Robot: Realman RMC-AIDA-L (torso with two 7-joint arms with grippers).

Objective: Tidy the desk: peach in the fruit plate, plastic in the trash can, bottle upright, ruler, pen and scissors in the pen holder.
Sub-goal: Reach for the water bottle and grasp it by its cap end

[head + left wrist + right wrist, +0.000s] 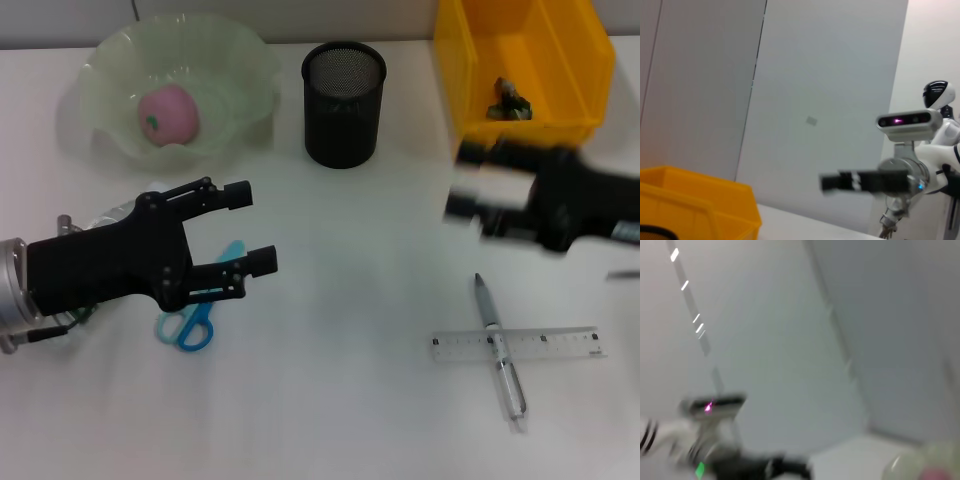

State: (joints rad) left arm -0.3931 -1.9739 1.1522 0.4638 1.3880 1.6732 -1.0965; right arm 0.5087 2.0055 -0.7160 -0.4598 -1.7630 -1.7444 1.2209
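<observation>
left gripper (258, 228) hangs over the scissors (196, 312), fingers spread, nothing held. right gripper (470, 180) is blurred near the yellow bin (580, 70); its fingers cannot be told. peach (167, 113) sits in the fruit plate (110, 60). pen (498, 345) lies across the ruler (560, 343); pen holder (343, 103) stands apart. risk: the crossed pair may shift together if one is picked up carelessly.

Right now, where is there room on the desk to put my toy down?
The middle is bare, between the left hand and the pen, below the pen holder. The near edge left of the ruler is bare too. It is crowded around the scissors and by the right hand.
</observation>
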